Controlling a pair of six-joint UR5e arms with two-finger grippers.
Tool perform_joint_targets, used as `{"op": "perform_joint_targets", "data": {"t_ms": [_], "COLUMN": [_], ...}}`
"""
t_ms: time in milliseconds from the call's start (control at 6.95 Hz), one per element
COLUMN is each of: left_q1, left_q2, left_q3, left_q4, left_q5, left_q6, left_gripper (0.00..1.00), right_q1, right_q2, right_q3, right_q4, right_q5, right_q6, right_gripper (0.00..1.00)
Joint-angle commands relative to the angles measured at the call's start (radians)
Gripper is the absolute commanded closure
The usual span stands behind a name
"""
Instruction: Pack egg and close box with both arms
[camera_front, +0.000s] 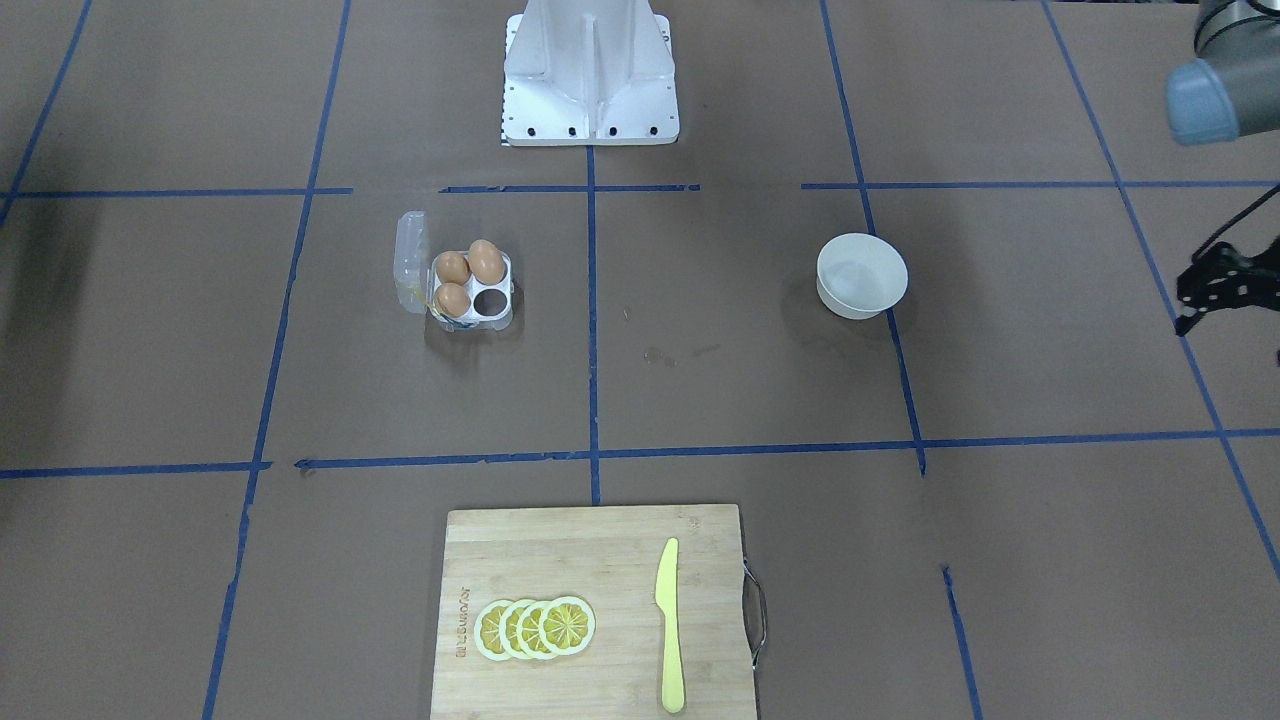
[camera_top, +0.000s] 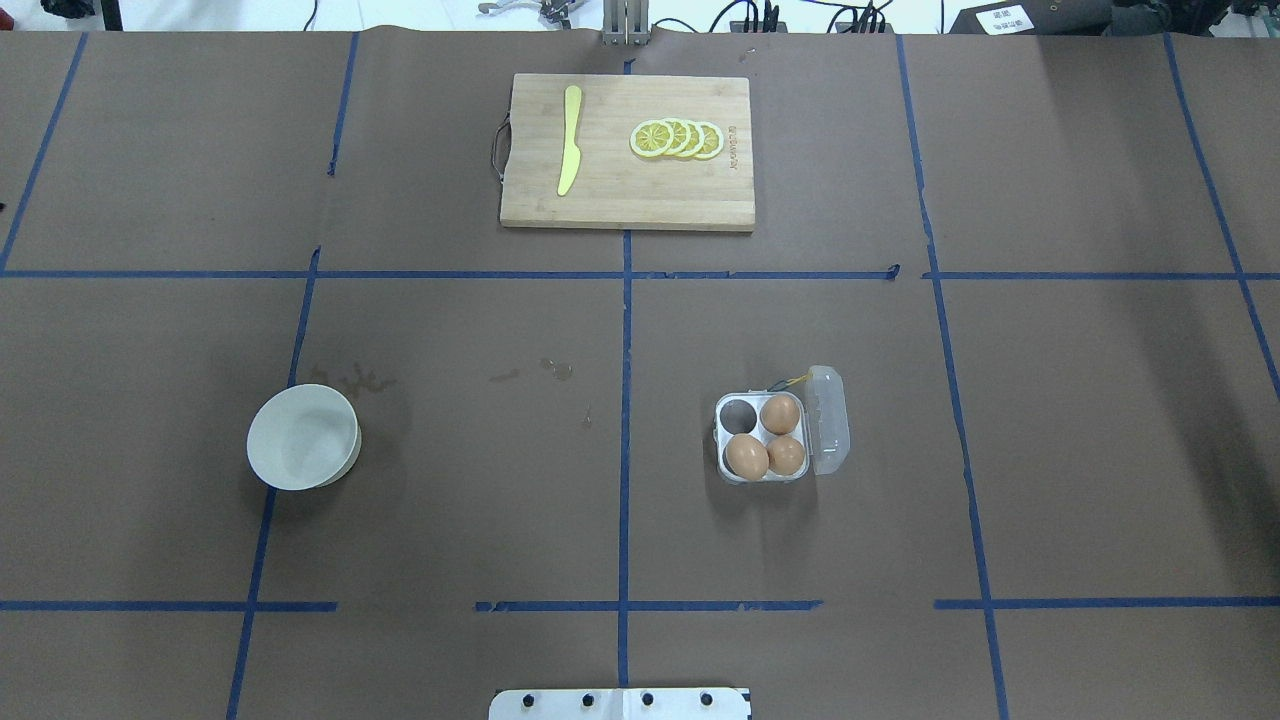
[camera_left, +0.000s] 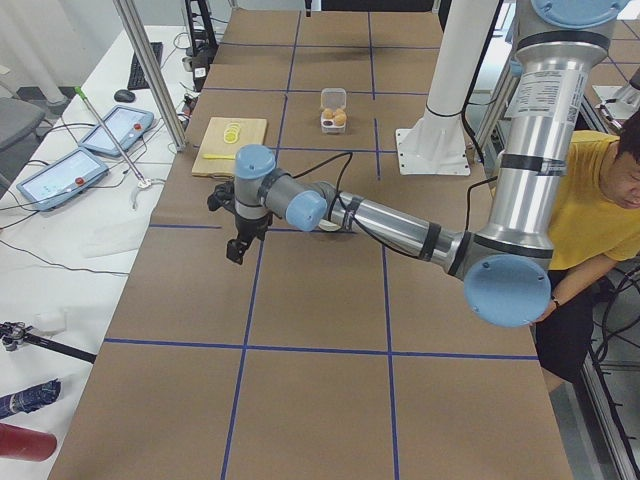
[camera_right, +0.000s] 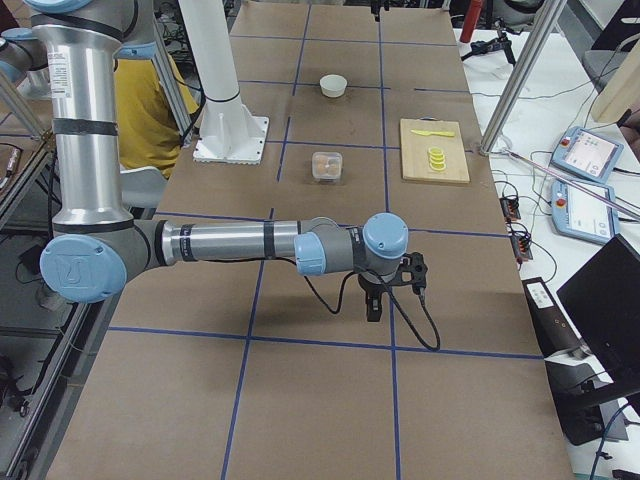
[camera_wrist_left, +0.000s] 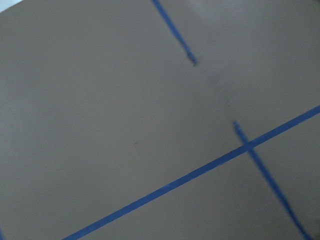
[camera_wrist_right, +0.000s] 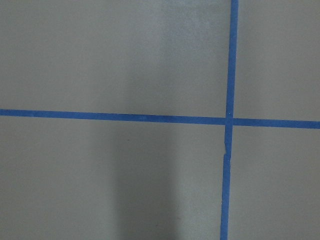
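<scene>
The clear box (camera_top: 830, 432) stands right of the table's middle with its hinged lid open to the side. It also shows in the front view (camera_front: 408, 262). Three orange-brown eggs (camera_top: 780, 413) (camera_top: 746, 456) (camera_top: 787, 455) sit in three of its cells, and one cell (camera_top: 738, 412) is empty. No egg lies outside the box. My left gripper (camera_left: 236, 250) hangs over bare table far to the left, and only its edge shows in the front view (camera_front: 1205, 295). My right gripper (camera_right: 373, 310) hangs over bare table far to the right. Both are open.
A round white bowl (camera_top: 303, 437) stands left of centre and looks empty. A wooden cutting board (camera_top: 620, 195) at the far edge holds a yellow knife (camera_top: 569, 140) and several lemon slices (camera_top: 678, 139). The white robot base (camera_front: 590, 75) stands at the near edge. Both wrist views show only brown table and blue tape.
</scene>
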Motion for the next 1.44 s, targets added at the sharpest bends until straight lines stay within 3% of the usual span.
{"op": "perform_joint_targets", "data": {"t_ms": [0,288,719,1007,1294], "left_q1": [-0.168,-0.183,-0.183,-0.184,-0.184], "left_q2": [0.058,0.135,0.09,0.077,0.091], "left_q3": [0.09,0.081,0.028,0.035,0.041], "left_q4": [0.008,0.055,0.263,0.313,0.324], "left_q5": [-0.018,-0.105,-0.107,-0.101,-0.104], "left_q6": [0.205,0.202,0.14,0.136,0.026], "left_gripper": [0.0,0.0,0.0,0.0,0.0], "right_q1": [0.013,0.013,0.013,0.013,0.013], "right_q2": [0.005,-0.003,-0.034,-0.095,-0.084], "right_q3": [-0.005,-0.006,0.0,0.038,0.037], "right_q4": [-0.003,-0.006,0.002,0.002,0.003], "right_q5": [-0.047,-0.055,-0.039,-0.015,-0.019], "right_q6": [-0.005,-0.006,-0.004,-0.006,-0.005], "right_gripper": [0.0,0.0,0.0,0.0,0.0]}}
